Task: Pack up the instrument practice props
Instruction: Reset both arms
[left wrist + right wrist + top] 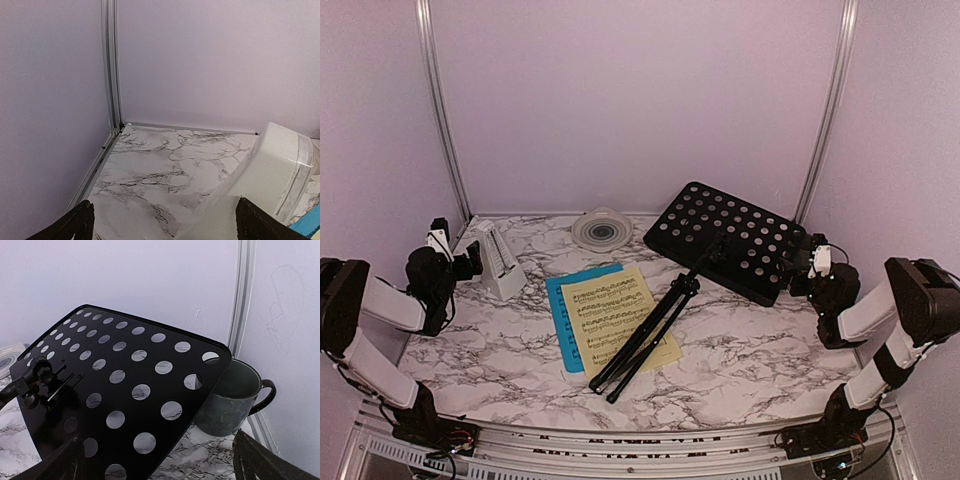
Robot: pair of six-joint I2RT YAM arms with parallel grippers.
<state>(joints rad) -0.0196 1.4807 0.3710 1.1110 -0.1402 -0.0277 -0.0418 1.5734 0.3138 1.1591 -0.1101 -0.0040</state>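
While both claws are standing wide apart and gripping nothing, you are facing the bulkiest risk first. The black music stand [730,240] is lying tipped over at the right rear of the marble table [750,370], with its punched plate tilting up just in front of the right gripper [808,268]. Its folded tripod legs [645,335] are resting across the yellow page [620,305], which is overlapping the blue page [558,300]. Lifting the plate by one edge is likely to swing those legs and sweep or crease the sheets. Pulling the sheets first risks tearing them under the legs. The dark mug [232,400] is hiding close behind the plate's far corner, so a push there could knock it. The white metronome [498,262] is sitting off-centre beside the left gripper [165,226], and its sloping sides could slip or topple under a squeeze.
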